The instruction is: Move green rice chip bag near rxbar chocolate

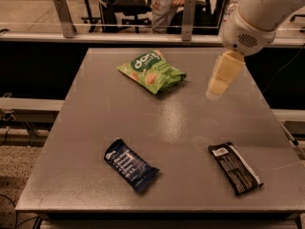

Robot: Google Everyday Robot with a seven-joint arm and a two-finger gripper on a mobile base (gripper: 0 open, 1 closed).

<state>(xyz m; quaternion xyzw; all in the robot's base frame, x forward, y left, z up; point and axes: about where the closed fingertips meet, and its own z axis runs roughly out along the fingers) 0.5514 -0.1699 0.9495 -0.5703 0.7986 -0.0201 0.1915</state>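
Observation:
The green rice chip bag lies flat on the far middle of the grey table. The rxbar chocolate, a slim black wrapper with a small white label at its far end, lies near the front right of the table. My gripper hangs from the white arm at the upper right, above the table, to the right of the bag and well behind the black bar. It holds nothing that I can see.
A dark blue bar wrapper with white print lies at the front middle of the table. A rail with metal posts runs behind the table. A person and chairs are beyond it.

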